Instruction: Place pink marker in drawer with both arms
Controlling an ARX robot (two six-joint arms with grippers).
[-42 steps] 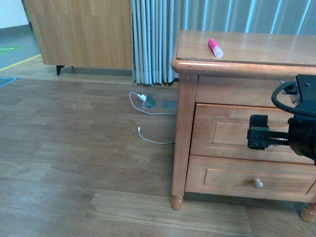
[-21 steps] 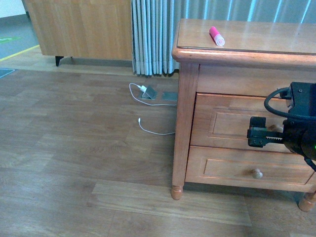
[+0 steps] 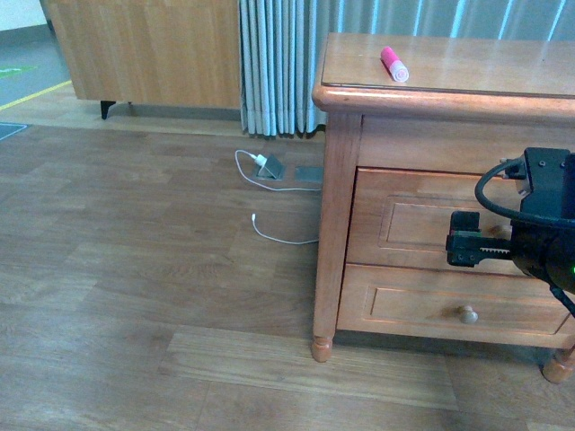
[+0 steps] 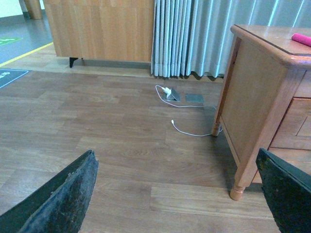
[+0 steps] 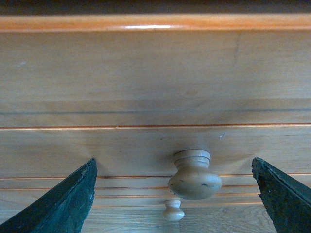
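- Right gripper: wide open, holding nothing, faced square to the front of the drawer.
- Knob: round, pale wood. It lies ahead of the right gripper between its fingers, off-centre toward one finger and not yet touched.
- Step in hand, as judged: seizing the knob to pull the drawer. It is best done by centring the knob between the fingers, advancing until they pass its widest part, closing, then drawing straight back.
- Lower knob: a similar knob beneath the right gripper's line, to be avoided.
- Left gripper: wide open and empty, well short of the dresser.
- Pink marker: lies on the worktop, above the right gripper and well apart from it.
- Brands, labels, writing: none legible.
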